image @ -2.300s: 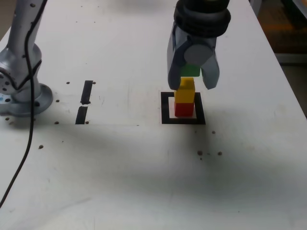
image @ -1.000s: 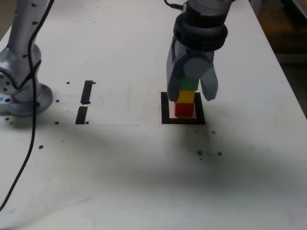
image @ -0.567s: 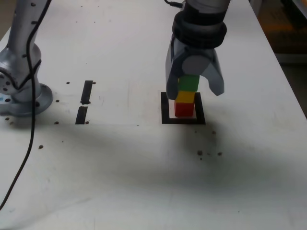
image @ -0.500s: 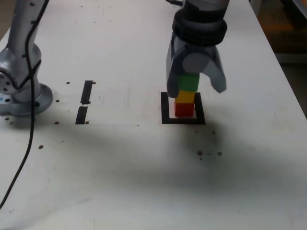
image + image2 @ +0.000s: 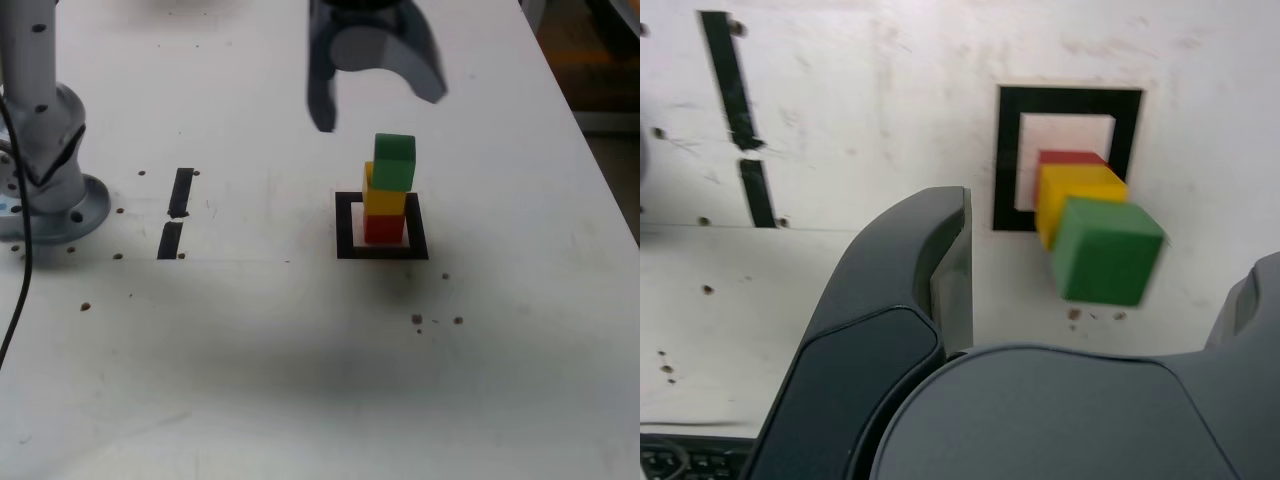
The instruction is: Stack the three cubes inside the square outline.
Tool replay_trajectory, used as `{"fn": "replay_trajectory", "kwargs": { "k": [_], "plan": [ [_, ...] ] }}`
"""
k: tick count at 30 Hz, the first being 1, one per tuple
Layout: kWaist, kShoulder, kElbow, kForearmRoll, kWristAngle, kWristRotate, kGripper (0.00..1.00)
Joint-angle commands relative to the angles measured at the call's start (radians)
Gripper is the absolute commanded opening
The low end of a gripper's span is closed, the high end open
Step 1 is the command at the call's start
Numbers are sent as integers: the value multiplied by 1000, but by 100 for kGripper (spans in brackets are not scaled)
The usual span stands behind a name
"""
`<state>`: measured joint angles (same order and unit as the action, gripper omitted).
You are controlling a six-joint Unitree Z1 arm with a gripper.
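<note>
Inside the square outline [image 5: 346, 228] of black tape stands a stack of three cubes: the red cube [image 5: 383, 230] on the table, the yellow cube [image 5: 385, 201] on it, and the green cube [image 5: 394, 162] on top, set slightly askew. My gripper [image 5: 378, 108] hangs open well above the stack and a little toward the exterior view's left, touching nothing. The wrist view looks down past my open gripper [image 5: 1110, 235] at the green cube [image 5: 1106, 250], the yellow cube [image 5: 1080, 185], a sliver of the red cube [image 5: 1070, 157] and the square outline [image 5: 1008, 150].
Two short black tape strips [image 5: 182, 190] [image 5: 170, 240] lie on the white table toward the exterior view's left. The arm's grey base [image 5: 45, 205] stands at the far left with a black cable beside it. Dark specks [image 5: 435, 320] dot the table in front of the outline.
The gripper opened around the green cube, let it go on the yellow cube, then rose and drew away toward the exterior view's upper left. The stack stays standing.
</note>
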<state>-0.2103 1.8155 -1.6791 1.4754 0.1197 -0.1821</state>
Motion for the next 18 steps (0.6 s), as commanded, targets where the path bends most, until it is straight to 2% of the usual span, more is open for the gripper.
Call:
{"fn": "replay_trajectory", "kwargs": {
  "k": [1, 13, 18],
  "plan": [
    [16, -23, 35, 0, 0, 0, 95],
    [98, -96, 289, -20, -23, 0, 96],
    [101, -96, 373, -63, -45, -3, 96]
  ]
}}
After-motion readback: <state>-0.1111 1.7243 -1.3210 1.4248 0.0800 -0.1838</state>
